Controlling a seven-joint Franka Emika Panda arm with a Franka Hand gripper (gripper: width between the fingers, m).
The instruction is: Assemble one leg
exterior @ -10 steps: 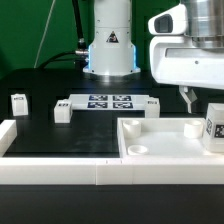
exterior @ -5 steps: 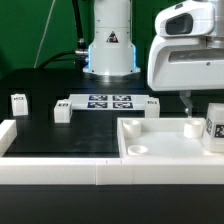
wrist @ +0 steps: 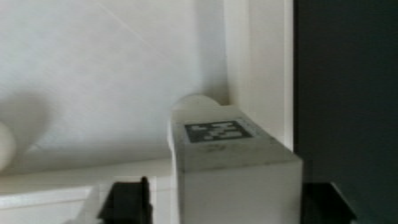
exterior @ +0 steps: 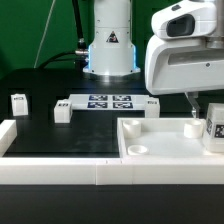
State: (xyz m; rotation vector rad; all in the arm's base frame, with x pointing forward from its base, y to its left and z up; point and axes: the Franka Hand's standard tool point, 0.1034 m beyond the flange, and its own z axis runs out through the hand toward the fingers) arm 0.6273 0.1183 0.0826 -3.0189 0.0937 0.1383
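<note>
**A:** Exterior view first. What is the biggest thing?
**B:** The white rimmed panel [exterior: 160, 150], lower right of the frame. The marker board [exterior: 105, 102] lies flat at mid-frame on the black table [exterior: 60, 135].
**A:** Where is the leg?
**B:** The leg [exterior: 213, 126] stands upright on the panel at the right edge, tag showing. Other pegs [exterior: 18, 103] stand near the marker board.
**A:** And your gripper?
**B:** My gripper [wrist: 221, 205] hangs over the leg with its jaws apart. The wrist view shows my dark fingers [wrist: 128, 200] either side of it, not clamped.
</note>
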